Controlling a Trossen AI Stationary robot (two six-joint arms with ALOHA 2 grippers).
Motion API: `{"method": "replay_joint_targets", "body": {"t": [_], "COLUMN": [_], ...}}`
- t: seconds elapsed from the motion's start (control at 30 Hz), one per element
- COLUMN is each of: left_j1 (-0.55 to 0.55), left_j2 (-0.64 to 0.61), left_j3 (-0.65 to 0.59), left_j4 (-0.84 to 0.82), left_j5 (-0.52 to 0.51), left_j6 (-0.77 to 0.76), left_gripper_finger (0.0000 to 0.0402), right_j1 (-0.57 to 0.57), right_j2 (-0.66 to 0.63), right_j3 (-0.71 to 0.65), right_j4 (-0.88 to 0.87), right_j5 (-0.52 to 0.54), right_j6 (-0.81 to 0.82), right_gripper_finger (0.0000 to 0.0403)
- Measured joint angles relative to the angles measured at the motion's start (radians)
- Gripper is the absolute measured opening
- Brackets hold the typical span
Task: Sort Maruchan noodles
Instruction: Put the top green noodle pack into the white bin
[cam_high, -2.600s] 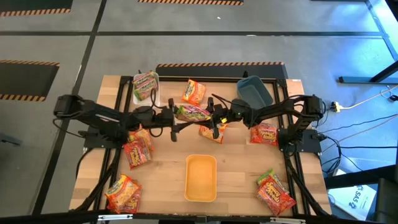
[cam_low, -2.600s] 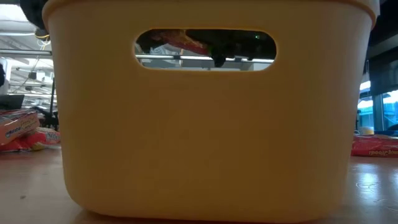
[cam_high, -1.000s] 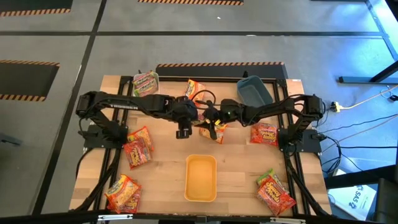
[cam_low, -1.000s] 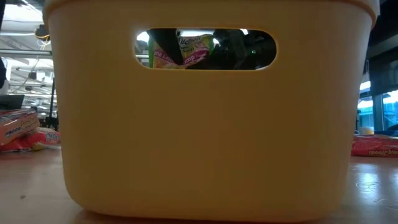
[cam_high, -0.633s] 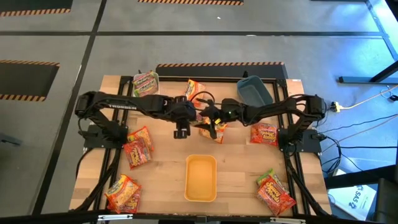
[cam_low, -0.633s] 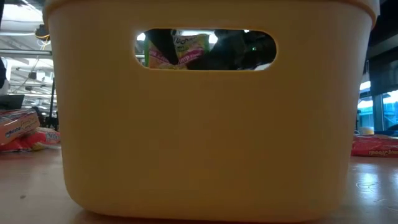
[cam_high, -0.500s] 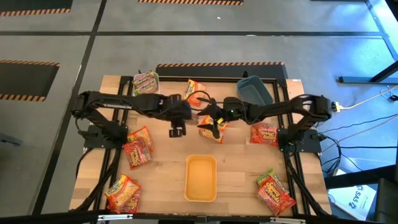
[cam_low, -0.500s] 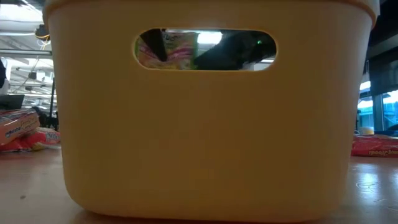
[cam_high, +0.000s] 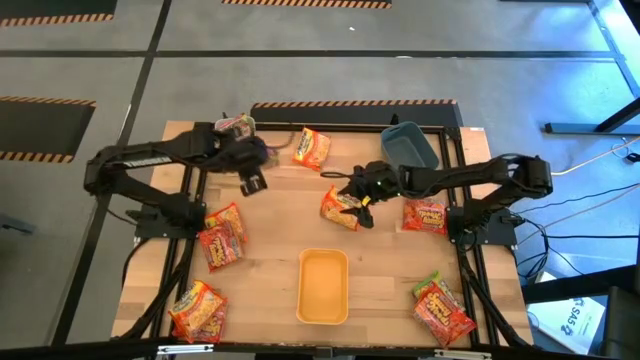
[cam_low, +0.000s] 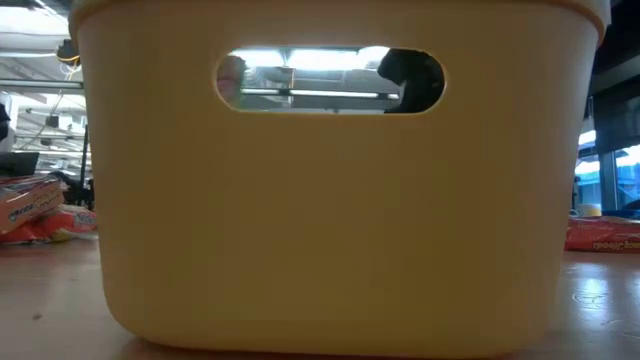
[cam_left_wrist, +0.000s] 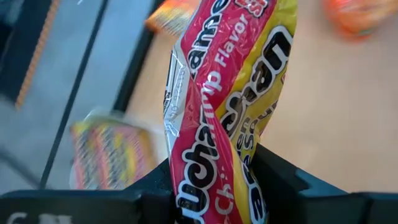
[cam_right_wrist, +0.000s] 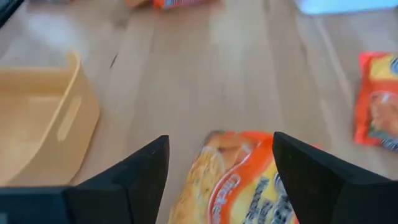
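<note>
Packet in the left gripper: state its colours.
Pink and yellow-green, with black lettering; clearest in the left wrist view.

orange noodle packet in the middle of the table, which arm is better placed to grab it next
The right arm, probably. Its right gripper is open with the orange noodle packet just ahead between its fingers. The left gripper is far off by the white bin, already shut on a pink and yellow packet.

A yellow bin (cam_low: 340, 230) fills the view; red packets (cam_low: 40, 215), perhaps noodles, flank it.
</note>
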Motion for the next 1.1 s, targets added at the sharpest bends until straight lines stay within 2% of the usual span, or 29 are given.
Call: {"method": "replay_joint_targets", "body": {"t": [0.23, 0.57, 0.7, 0.93, 1.1], "left_j1": [0.281, 0.579, 0.632, 0.667, 0.682], "left_j2": [-0.051, -0.048, -0.018, 0.059, 0.113], "left_j3": [-0.143, -0.332, -0.368, -0.408, -0.409], "left_j4": [0.011, 0.250, 0.325, 0.422, 0.443], "left_j5": [0.018, 0.146, 0.218, 0.285, 0.289], "left_j6": [0.083, 0.303, 0.337, 0.338, 0.331], "left_gripper_finger": [0.0127, 0.0128, 0.0128, 0.0128, 0.0128], "right_j1": [0.035, 0.038, 0.038, 0.039, 0.039], "right_j2": [0.001, 0.001, 0.002, 0.002, 0.002], "right_j3": [-0.088, -0.096, -0.096, -0.096, -0.096], "right_j4": [0.124, 0.152, 0.159, 0.157, 0.157], "right_j5": [0.015, 0.018, 0.018, 0.018, 0.018], "right_j6": [0.025, 0.024, 0.021, 0.021, 0.020], "right_gripper_finger": [0.0264, 0.0264, 0.0264, 0.0264, 0.0264]}}
